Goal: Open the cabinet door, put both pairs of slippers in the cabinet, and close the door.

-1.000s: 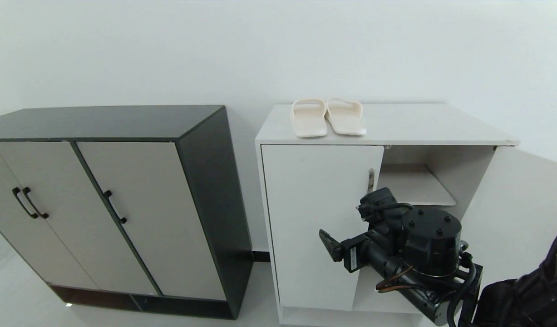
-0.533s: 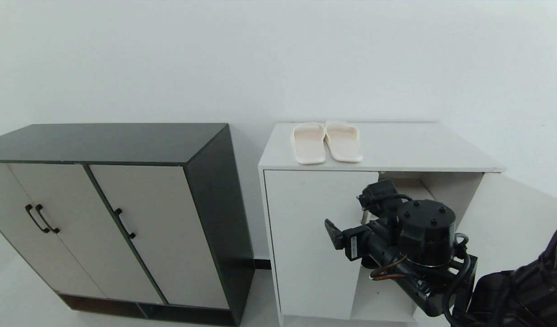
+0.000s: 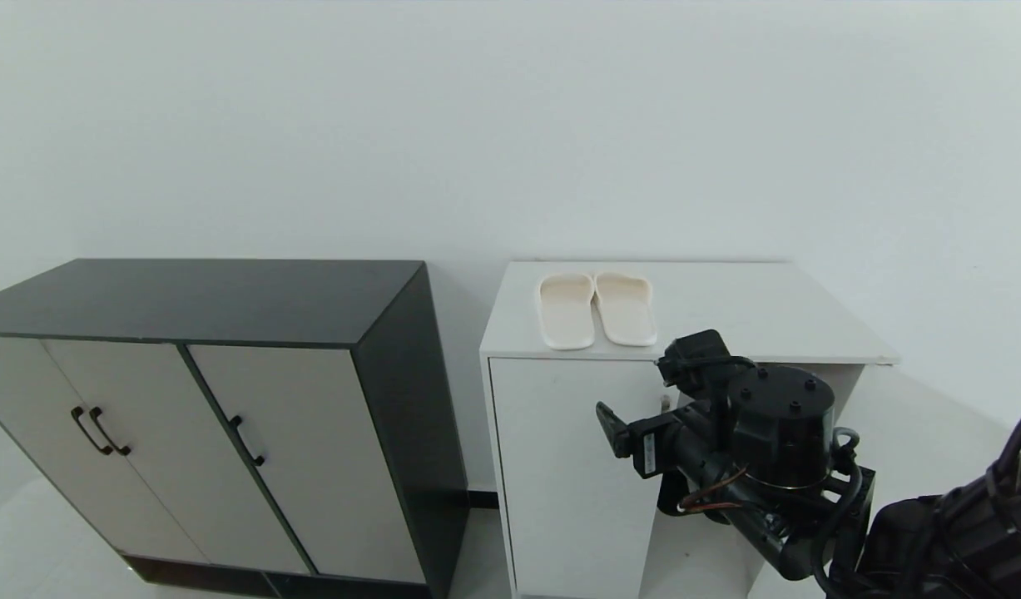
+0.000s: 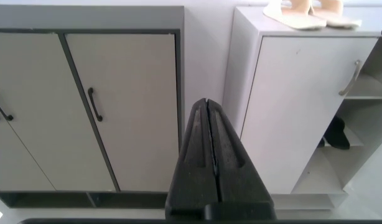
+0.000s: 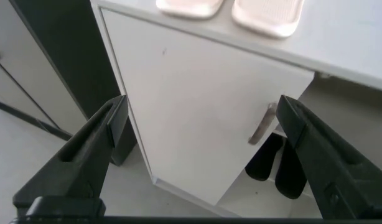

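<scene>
A black cabinet with three shut beige doors (image 3: pixel 202 399) is seen at the left. The left claw (image 4: pixel 207 107) is pressed fully together, with nothing held. Just beside the black cabinet, a white wooden cabinet (image 3: pixel 577 466) is stood with its right compartment exposed. A pair of cream foam slippers (image 3: pixel 595 309) is laid on its top. A pair of dark slippers (image 4: pixel 336 134) is lodged inside the exposed compartment. The right claw (image 5: pixel 201 109) is spread wide, with nothing gripped.
</scene>
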